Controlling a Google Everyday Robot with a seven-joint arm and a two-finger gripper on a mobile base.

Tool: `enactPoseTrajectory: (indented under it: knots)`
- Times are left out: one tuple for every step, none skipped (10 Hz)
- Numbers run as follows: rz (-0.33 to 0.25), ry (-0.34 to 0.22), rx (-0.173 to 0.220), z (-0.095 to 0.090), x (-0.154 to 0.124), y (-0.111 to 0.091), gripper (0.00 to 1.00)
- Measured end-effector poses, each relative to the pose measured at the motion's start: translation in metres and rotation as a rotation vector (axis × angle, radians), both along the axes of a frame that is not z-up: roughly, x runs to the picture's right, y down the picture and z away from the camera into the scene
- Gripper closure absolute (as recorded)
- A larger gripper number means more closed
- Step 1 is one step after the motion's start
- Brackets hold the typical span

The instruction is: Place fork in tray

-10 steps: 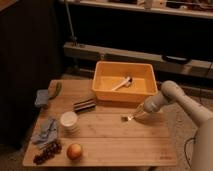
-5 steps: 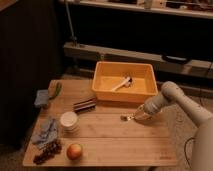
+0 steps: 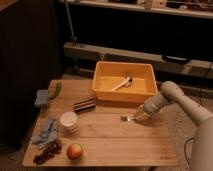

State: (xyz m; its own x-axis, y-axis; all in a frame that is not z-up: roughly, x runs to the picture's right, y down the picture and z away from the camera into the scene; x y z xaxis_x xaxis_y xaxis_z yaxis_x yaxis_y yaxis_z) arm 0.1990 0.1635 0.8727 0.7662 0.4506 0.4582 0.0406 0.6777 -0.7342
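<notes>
The yellow-orange tray (image 3: 102,85) stands at the back of the wooden table, with a pale whitish utensil (image 3: 122,83) lying inside it. In front of the tray's right end, the small fork (image 3: 124,118) sits low at the table surface. Only its left end shows. My gripper (image 3: 136,117) is right at the fork's other end, reaching in from the right on the pale arm (image 3: 170,95). The rest of the fork is hidden by the gripper.
A dark bar-shaped object (image 3: 84,104) lies left of the tray. A white cup (image 3: 69,120), a blue cloth (image 3: 46,131), grapes (image 3: 46,152) and an apple (image 3: 74,150) occupy the front left. A sponge (image 3: 42,97) and a green item (image 3: 55,90) sit at the back left.
The gripper has stayed at the fork in front of the tray, shifting only slightly. Nothing else on the table has moved.
</notes>
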Motion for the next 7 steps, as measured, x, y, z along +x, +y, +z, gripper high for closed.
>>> enactPoseTrajectory:
  knots:
    - [0.004,-0.010,0.009,-0.009,-0.005,-0.011,1.00]
    - [0.006,-0.018,0.013,-0.019,-0.010,-0.022,1.00]
    - [0.007,-0.031,0.022,-0.039,-0.019,-0.043,1.00]
    - [0.010,-0.039,0.028,-0.059,-0.026,-0.061,1.00]
    - [0.010,-0.046,0.033,-0.077,-0.031,-0.076,1.00]
    - [0.007,-0.052,0.040,-0.093,-0.038,-0.093,1.00]
    - [0.000,-0.061,0.047,-0.116,-0.049,-0.116,1.00]
